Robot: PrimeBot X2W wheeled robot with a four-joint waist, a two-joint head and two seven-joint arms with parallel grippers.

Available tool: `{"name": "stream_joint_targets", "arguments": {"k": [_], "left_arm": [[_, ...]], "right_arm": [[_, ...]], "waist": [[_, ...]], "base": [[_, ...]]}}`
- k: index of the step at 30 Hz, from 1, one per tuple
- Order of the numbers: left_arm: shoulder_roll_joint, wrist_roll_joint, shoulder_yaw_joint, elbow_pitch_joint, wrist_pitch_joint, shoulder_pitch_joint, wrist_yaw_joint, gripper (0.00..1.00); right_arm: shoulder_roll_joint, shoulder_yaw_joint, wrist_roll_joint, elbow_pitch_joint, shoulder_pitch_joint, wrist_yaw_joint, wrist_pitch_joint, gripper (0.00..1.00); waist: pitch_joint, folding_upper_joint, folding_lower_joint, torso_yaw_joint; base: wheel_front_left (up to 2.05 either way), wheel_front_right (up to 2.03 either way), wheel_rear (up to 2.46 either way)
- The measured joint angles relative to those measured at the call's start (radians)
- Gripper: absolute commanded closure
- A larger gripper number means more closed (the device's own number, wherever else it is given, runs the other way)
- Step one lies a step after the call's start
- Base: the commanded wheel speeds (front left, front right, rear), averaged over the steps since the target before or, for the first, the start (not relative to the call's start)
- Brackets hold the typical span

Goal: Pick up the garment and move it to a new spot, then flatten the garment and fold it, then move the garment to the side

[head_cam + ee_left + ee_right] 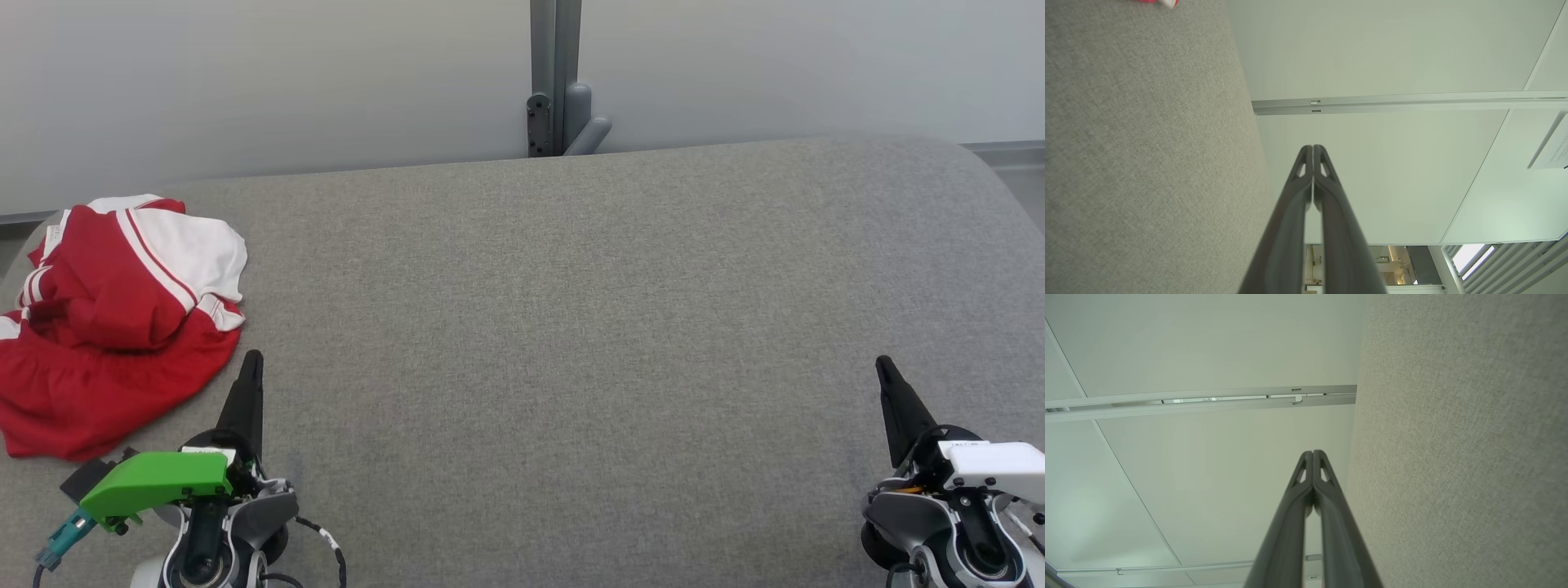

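The garment point(114, 318), red with white panels and stripes, lies crumpled at the far left of the grey fabric table point(555, 327). A sliver of the garment point(1157, 2) shows at the top edge of the left wrist view. My left gripper point(253, 357) is shut with nothing in it, its tip just right of the garment's lower edge and apart from it. Both of its fingers point(1312, 148) press together in the left wrist view. My right gripper point(882, 361) is shut and empty at the lower right, its fingers point(1312, 452) closed tip to tip.
A pale wall runs behind the table, with a grey post and bracket point(559, 98) at the back middle. The table's far corners are rounded. Bare grey cloth spans the stretch between the two grippers.
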Motion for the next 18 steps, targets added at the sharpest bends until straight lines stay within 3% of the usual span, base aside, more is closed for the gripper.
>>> {"name": "stream_joint_targets", "arguments": {"k": [18], "left_arm": [[0.000,0.000,0.000,0.000,0.000,0.000,0.000,1.00]], "right_arm": [[0.000,0.000,0.000,0.000,0.000,0.000,0.000,1.00]], "waist": [[0.000,0.0000,0.0000,0.000]], "base": [[0.00,0.00,0.00]]}}
